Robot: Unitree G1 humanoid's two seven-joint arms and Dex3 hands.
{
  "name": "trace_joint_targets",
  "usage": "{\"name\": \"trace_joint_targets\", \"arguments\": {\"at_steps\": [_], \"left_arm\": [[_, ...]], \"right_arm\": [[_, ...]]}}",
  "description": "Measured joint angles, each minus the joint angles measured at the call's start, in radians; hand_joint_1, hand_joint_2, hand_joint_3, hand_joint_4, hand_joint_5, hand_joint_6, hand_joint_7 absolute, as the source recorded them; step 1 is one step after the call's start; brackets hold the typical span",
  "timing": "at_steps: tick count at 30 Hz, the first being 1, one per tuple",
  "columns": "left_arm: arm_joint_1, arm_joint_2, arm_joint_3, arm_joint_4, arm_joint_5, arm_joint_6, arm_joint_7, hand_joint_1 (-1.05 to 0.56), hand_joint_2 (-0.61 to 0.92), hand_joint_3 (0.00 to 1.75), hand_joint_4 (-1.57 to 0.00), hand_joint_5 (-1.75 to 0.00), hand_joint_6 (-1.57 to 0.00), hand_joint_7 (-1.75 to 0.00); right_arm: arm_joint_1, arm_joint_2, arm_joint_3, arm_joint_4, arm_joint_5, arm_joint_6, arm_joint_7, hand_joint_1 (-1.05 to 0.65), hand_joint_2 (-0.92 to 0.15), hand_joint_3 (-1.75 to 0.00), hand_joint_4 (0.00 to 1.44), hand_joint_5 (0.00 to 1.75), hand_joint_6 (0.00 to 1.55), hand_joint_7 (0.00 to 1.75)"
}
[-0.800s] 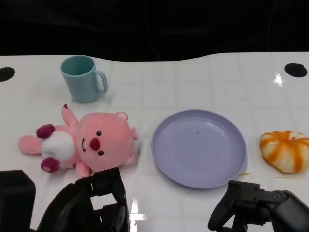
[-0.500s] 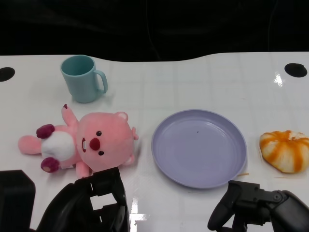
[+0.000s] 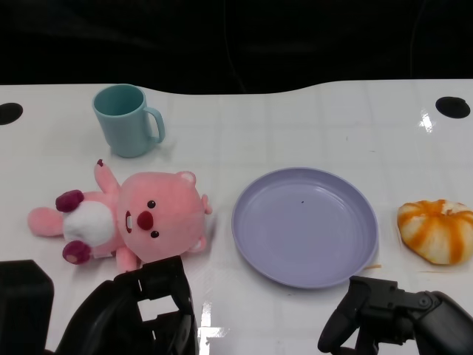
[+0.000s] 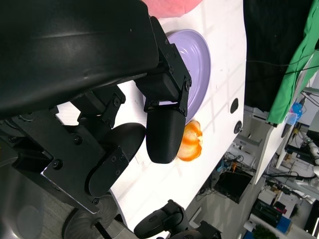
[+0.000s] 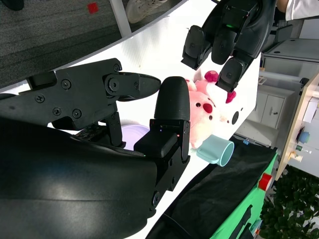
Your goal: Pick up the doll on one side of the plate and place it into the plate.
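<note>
left hand [image 3: 140,310], black and many-fingered, hovers at the near edge of the white table [image 3: 295,126], around seven o'clock from the centre of the head view, its fingers shut and nothing in them. it sits just on the near side of the pink plush doll with the white belly and dark red paws [image 3: 126,222], which lies on its back on the table top; whether a fingertip touches the doll's lower edge cannot be told. right hand [image 3: 392,318] waits at about five o'clock, also at the near edge, fingers nearly shut and holding nothing, just on the near side of the round lilac plastic plate [image 3: 304,225].

going farther out, the doll lies at nine o'clock of the plate, close beside its rim but apart from it. at three o'clock of the plate sits a soft orange-and-white pumpkin-shaped toy [image 3: 436,229]. farthest back, at about eleven o'clock, a teal plastic mug with a handle [image 3: 127,120] stands upright.

as a judgement: the task has hardly started. the doll is not yet grasped or lifted, and the plate holds nothing. the whole sequence is left: closing the left hand on the doll, raising it, carrying it toward three o'clock over the plate, and letting go.
</note>
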Motion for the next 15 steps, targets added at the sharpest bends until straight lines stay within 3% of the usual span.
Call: {"name": "trace_joint_targets", "arguments": {"at_steps": [8,12,15], "left_arm": [[0.0,0.0,0.008,0.01,0.003,-0.013,0.0,-0.1,0.36,1.5,-0.91,-1.75,-0.79,-1.63],[0.001,-0.008,0.02,0.014,0.007,-0.052,0.0,-0.1,0.36,1.48,-0.82,-1.58,-0.77,-1.24],[0.001,-0.019,0.03,0.02,0.006,-0.077,0.0,-0.15,0.32,1.44,-0.75,-1.53,-0.71,-1.11]], "right_arm": [[0.0,0.0,0.0,0.0,-0.001,0.0,0.0,-0.25,-0.92,-0.32,0.68,1.57,0.6,1.28],[0.0,0.0,0.001,0.0,-0.003,0.0,0.0,-0.25,-0.92,-0.32,0.69,1.57,0.6,1.29],[-0.001,0.0,0.002,0.0,-0.004,0.0,0.0,-0.24,-0.92,-0.32,0.69,1.57,0.6,1.29]]}}
